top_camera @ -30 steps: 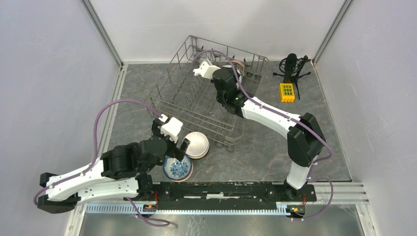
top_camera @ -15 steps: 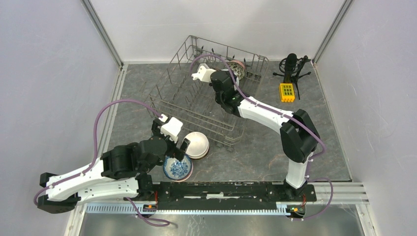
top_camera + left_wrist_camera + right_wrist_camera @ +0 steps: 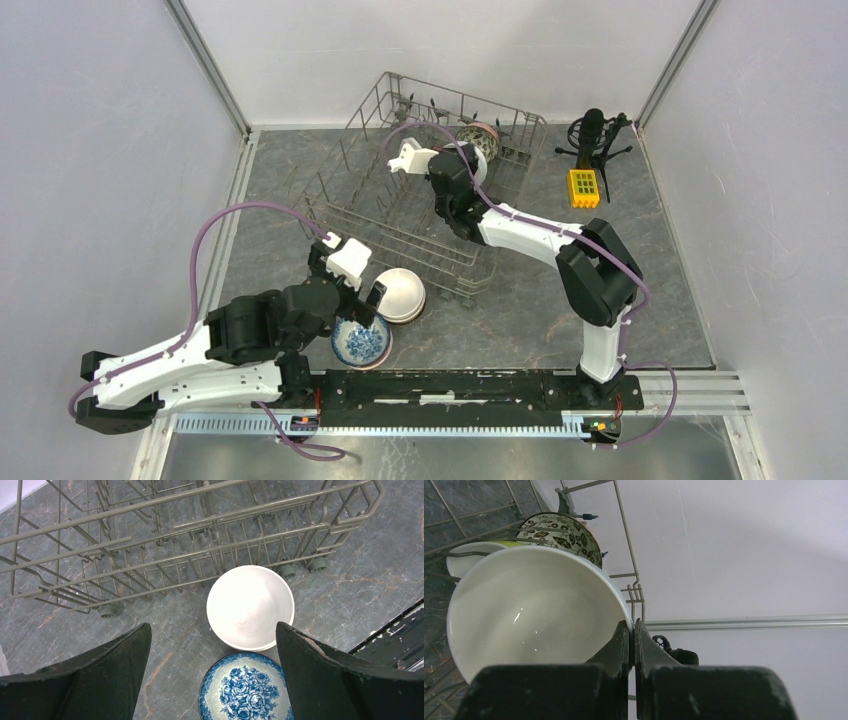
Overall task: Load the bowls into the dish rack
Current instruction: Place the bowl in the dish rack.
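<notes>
One white bowl point(image 3: 534, 610) is in my right jaws, which are clamped together on its rim, one inside the wall and one outside. I hold it on edge over the far right corner of the dish rack point(image 3: 330, 180). I cannot tell whether it rests on the tines yet. Just behind it a leaf-patterned bowl point(image 3: 569, 535) stands on edge against the rack's end wires. Beside that one is a pale bowl with a green edge point(image 3: 466, 557). I count two bowls loaded, and a third at its slot but not let go.

My left jaws are wide apart and hold nothing, hanging above the worktop point(image 3: 350, 580) outside the rack's near side. Below the gap between them sits a second white bowl point(image 3: 250, 607), upright and close to the rack's feet. A blue flowered bowl point(image 3: 245, 690) lies nearer to me, its rim touching or just overlapping the white one. It sits off toward my right-hand finger, not centred in the gap. At least two bowls are left to load, and I see no others on the worktop. I judge the job about half done.
</notes>
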